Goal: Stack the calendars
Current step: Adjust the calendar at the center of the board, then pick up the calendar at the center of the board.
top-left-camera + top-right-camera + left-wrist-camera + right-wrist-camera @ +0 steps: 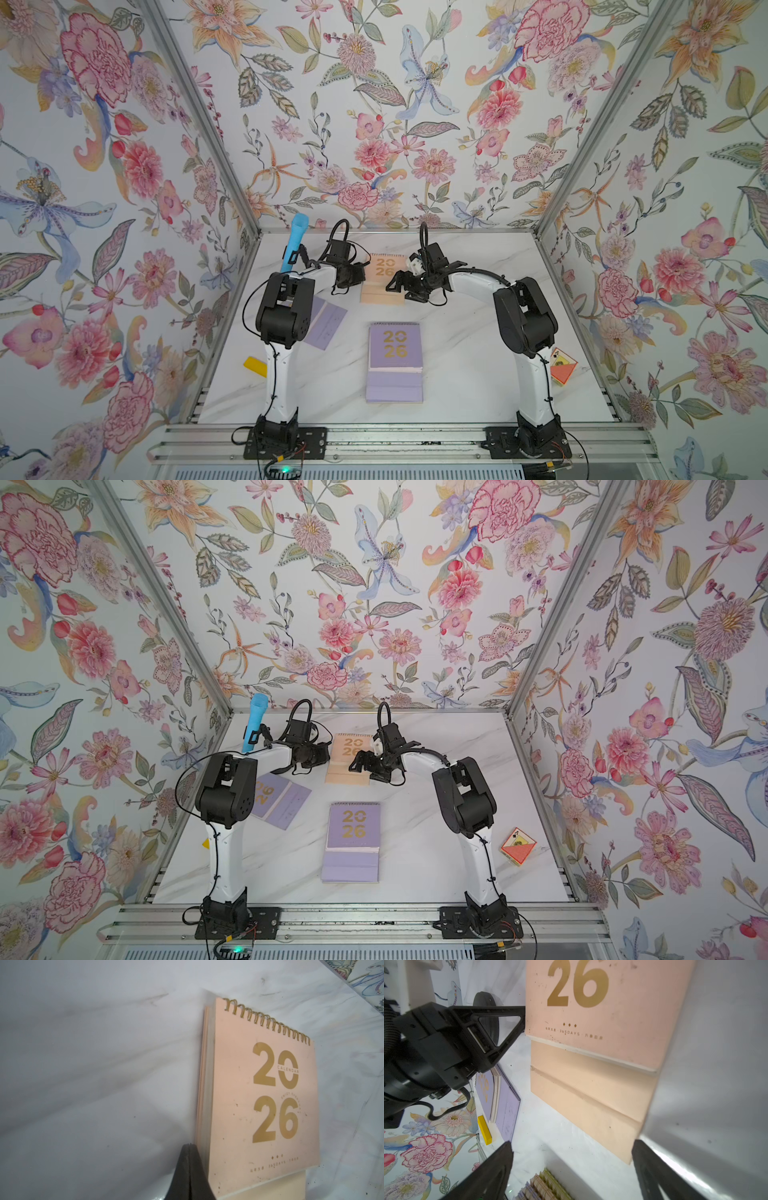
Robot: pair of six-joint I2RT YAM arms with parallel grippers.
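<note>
At the near edge, the arm bases are bolted to an aluminium rail [395,440], and the marble table [465,382] begins just behind it. A stack of calendars [395,361] is seen in both top views in the middle of the near half, a lilac one uppermost, with bare marble left on every side. How many lie under that cover cannot be counted from above (in the right wrist view only a cropped row of spiral bindings [546,1186], lilac, peach and yellow-green, is shown).

An orange card [563,365] is set at the right edge, partly behind the right arm. A yellow block [254,366] at the left edge is partly hidden by the left arm.

Farther back, a single lilac calendar [280,800] lies askew near the left wall, one corner covered by the left arm's elbow.

Farthest, a peach calendar [383,282] lies flat in the middle of the back half, clear of the rear wall. The left gripper [188,1146] is pressed together with nothing between its fingers, its tip set against the calendar's left edge. The right gripper [571,1145] is spread wide about the calendar's near right corner; whether either finger touches cannot be told.

A blue object [293,245] stands in the far left corner, its base hidden.
</note>
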